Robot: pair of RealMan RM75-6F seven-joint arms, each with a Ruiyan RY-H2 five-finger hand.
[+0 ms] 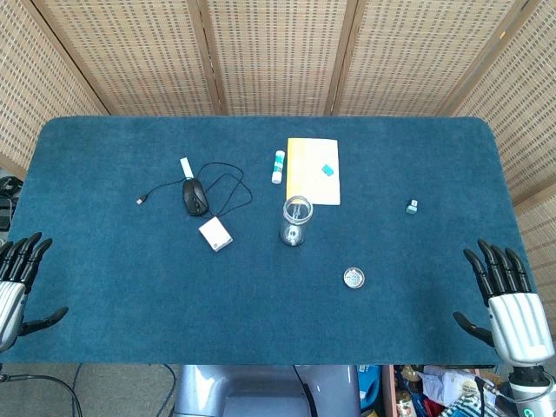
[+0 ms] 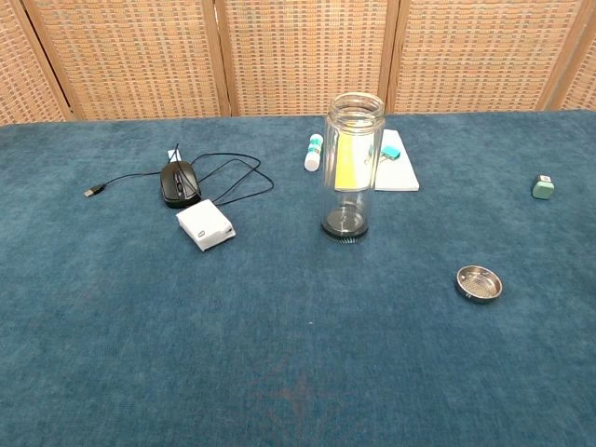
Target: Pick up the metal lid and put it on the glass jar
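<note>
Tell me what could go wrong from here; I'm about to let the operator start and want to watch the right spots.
1. The metal lid lies flat and low on the soft blue table cover, so the right hand may struggle to get its fingers under the rim.
2. The glass jar is tall, narrow and unsupported; a nudge while placing the lid could tip it toward the notepad.

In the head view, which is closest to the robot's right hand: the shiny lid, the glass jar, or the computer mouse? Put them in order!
From the right hand:
1. Metal lid, lying on the table just left of the hand.
2. Glass jar, upright near the table's middle.
3. Computer mouse, far over on the left side with its cable.
</note>
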